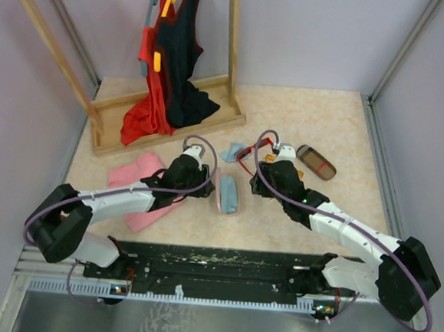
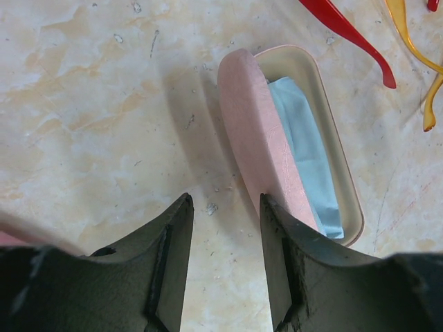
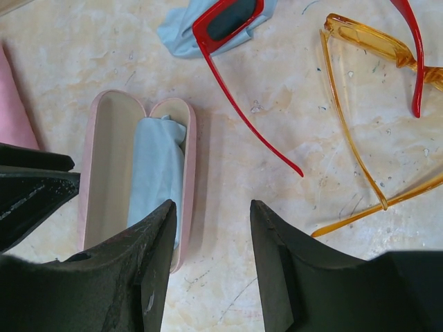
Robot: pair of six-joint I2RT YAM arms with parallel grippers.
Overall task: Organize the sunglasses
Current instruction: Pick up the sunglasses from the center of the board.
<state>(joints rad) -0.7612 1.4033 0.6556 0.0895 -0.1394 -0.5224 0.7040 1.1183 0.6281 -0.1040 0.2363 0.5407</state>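
The red sunglasses (image 3: 228, 17) lie unfolded on the table (image 1: 325, 120), one lens end resting on a small blue cloth (image 3: 180, 31). Their other arm crosses the front of the orange sunglasses (image 3: 367, 38), which lie just beside them, also unfolded. Near both pairs is an open pink case (image 2: 252, 131) with a second blue cloth (image 2: 304, 145) inside. The right gripper (image 3: 211, 211) hangs between the case and the red pair's long arm, jaws apart and holding nothing. The left gripper (image 2: 225, 207) is on the case's other side, by its lid, also spread and empty. A brown striped case (image 1: 315, 162) lies further right.
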